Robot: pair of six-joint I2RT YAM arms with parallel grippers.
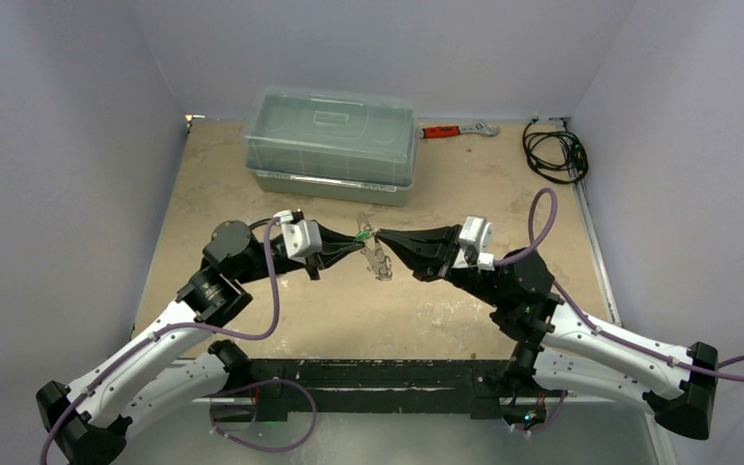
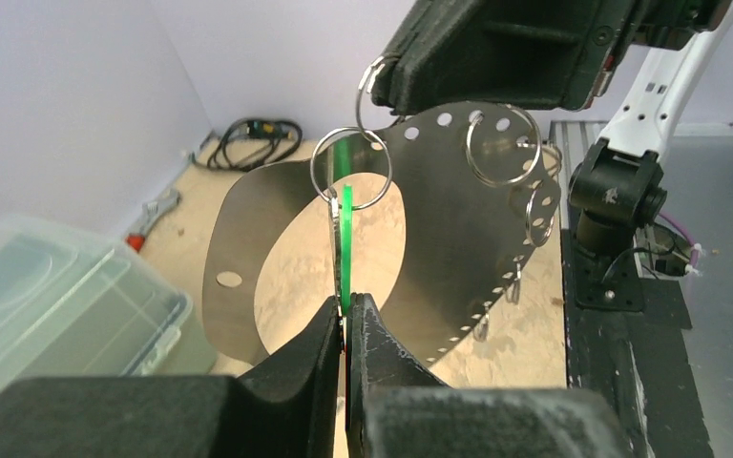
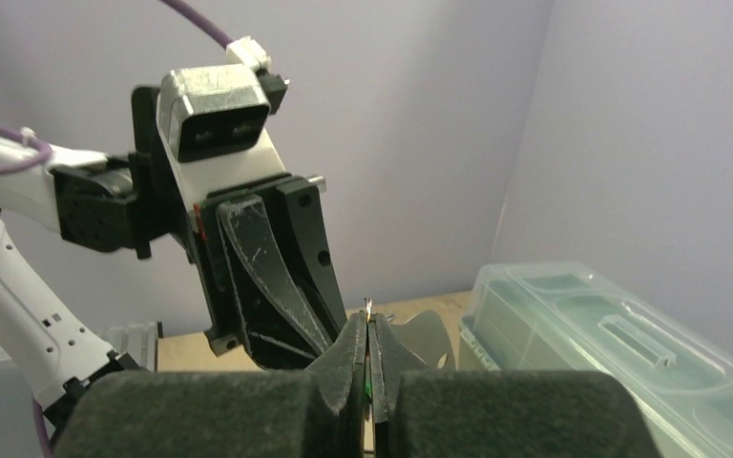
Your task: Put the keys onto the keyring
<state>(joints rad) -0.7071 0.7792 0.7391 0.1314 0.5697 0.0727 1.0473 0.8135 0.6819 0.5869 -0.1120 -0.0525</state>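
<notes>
My left gripper [image 1: 355, 239] is shut on the green-headed key [image 1: 360, 234], held in the air above the table's middle. In the left wrist view the key [image 2: 347, 239] stands edge-on from my closed fingertips [image 2: 345, 310], with its top at a silver ring [image 2: 350, 169] of the keyring. My right gripper [image 1: 382, 236] faces it tip to tip and is shut on a ring of the keyring [image 2: 374, 81]. The flat pale oval tag [image 2: 449, 229] hangs below with several rings [image 2: 502, 145]. In the right wrist view my jaws [image 3: 369, 324] pinch thin metal, and the tag [image 3: 422, 336] shows behind.
A clear lidded plastic box [image 1: 331, 140] stands at the back of the table. A red-handled wrench [image 1: 455, 129] lies to its right. A black coiled cable [image 1: 554, 150] sits in the back right corner. Small silver bits [image 2: 482, 324] hang from the tag's lower edge.
</notes>
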